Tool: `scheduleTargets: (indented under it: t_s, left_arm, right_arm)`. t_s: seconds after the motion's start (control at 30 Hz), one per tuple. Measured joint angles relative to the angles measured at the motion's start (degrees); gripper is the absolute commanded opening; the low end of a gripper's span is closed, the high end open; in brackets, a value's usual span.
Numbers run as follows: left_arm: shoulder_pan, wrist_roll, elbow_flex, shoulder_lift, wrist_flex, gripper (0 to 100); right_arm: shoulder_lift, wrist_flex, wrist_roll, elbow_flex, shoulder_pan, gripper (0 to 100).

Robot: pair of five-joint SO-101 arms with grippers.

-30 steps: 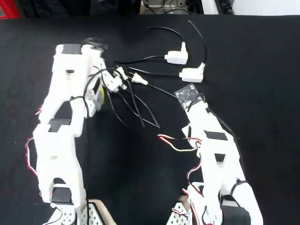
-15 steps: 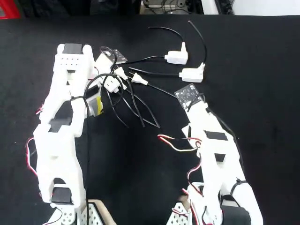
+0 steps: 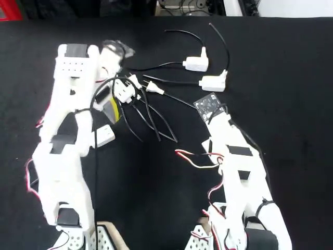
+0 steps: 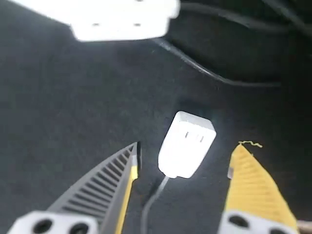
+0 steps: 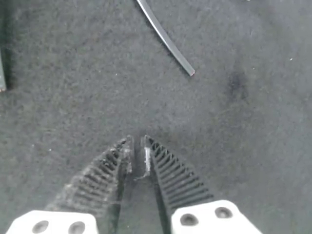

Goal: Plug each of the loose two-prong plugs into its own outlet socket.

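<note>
The left hand hangs wide open over the dark desk. Its grey finger and yellow finger stand either side of a white socket, touching neither side of it. The socket lies flat with its two slots showing and its cord running back toward the wrist. From above, it sits just beside the left arm, well apart from the loose plugs among the tangled cords.

The right hand is almost closed on nothing, low over bare desk near a cut cord end.

The step in hand looks like taking up this socket. To do it well, the left hand should move back toward the robot's base as it drops, and close on the socket's two long sides. The slotted face must stay uncovered and the cord clear of the fingers. The smooth plastic may twist under a plug's push, so the grip should be firm and low.
</note>
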Motion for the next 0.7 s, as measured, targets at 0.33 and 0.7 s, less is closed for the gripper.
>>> scheduleTargets:
  t_s: [0.33, 0.7]
  left_arm:
    - [-9.49, 21.54, 30.59, -18.81, -14.33, 30]
    - [-14.95, 21.27, 66.29, -48.09, -25.93, 30]
  right_arm:
    - [-21.10, 1.05, -2.64, 4.75, -3.78, 4.5]
    - [-28.22, 18.73, -8.53, -5.89, -24.70, 5.1]
